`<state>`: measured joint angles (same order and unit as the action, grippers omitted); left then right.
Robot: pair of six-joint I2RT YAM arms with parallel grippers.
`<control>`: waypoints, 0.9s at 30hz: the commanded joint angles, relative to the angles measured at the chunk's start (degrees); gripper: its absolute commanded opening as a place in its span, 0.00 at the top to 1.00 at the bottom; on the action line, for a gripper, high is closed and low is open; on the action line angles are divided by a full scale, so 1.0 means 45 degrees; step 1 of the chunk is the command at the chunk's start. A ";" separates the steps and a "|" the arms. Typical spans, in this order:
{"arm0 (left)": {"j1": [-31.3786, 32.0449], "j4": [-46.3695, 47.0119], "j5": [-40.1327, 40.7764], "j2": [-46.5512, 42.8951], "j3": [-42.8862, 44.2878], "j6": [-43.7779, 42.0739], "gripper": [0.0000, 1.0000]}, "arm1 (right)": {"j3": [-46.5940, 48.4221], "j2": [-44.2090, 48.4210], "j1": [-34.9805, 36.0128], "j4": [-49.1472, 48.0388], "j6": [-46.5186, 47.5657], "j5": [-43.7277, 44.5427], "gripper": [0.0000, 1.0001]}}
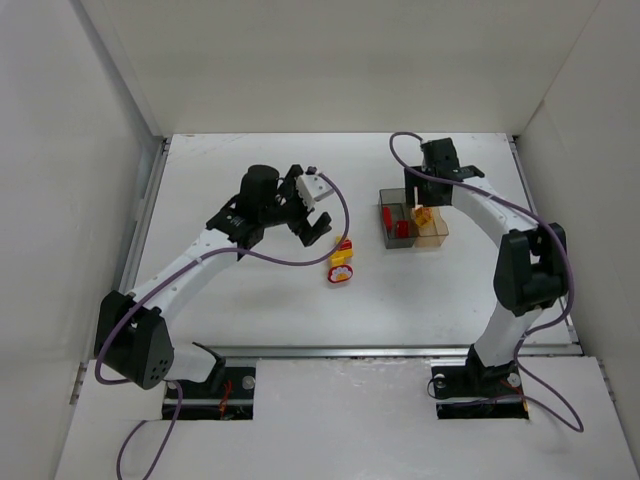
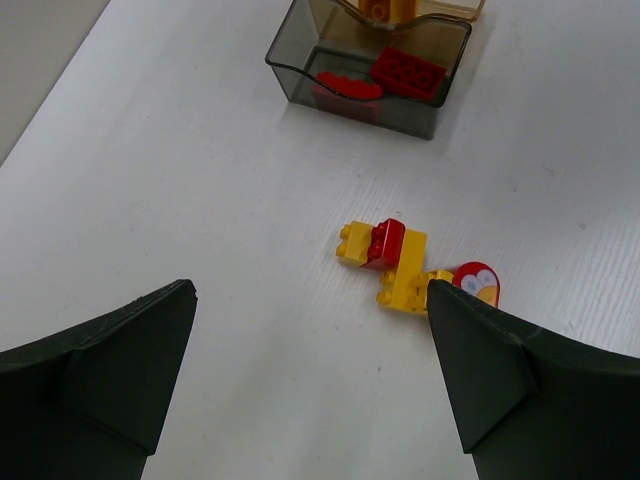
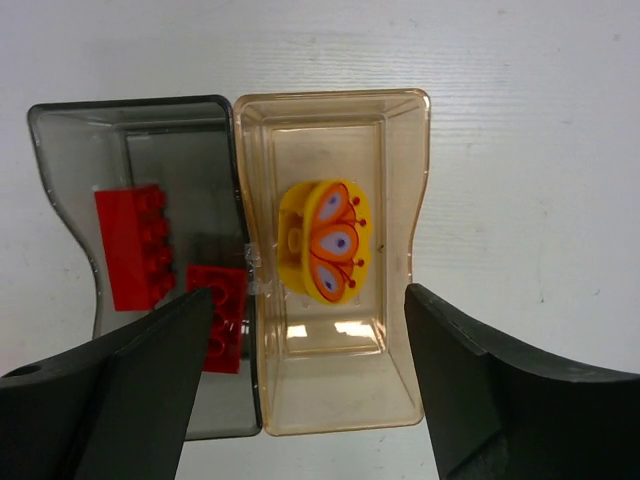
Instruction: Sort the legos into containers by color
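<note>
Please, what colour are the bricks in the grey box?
Red; bricks clearest in right wrist view.

grey box (image 3: 62, 140): two red bricks (image 3: 135, 245) | amber box (image 3: 400, 190): yellow butterfly disc (image 3: 325, 240) | yellow-red cluster (image 2: 402, 268): loose, outside boxes

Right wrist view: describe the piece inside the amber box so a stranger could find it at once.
On the white table, a smoky grey box stands joined to an amber box. In the amber box lies a round yellow disc printed with an orange butterfly; its neighbours in the grey box are plain red bricks.
</note>
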<state>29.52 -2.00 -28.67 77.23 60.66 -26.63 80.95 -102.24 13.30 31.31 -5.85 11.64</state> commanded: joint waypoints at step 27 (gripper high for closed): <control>0.3480 -0.4558 0.5585 0.5942 0.3339 0.0898 0.00 | -0.0057 0.0707 0.1498 -0.1723 -0.0615 -0.3464 0.16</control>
<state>44.95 -22.94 -10.92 102.87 75.66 -25.91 81.49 -99.42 20.23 27.29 -8.82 -2.68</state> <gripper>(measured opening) 0.997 0.835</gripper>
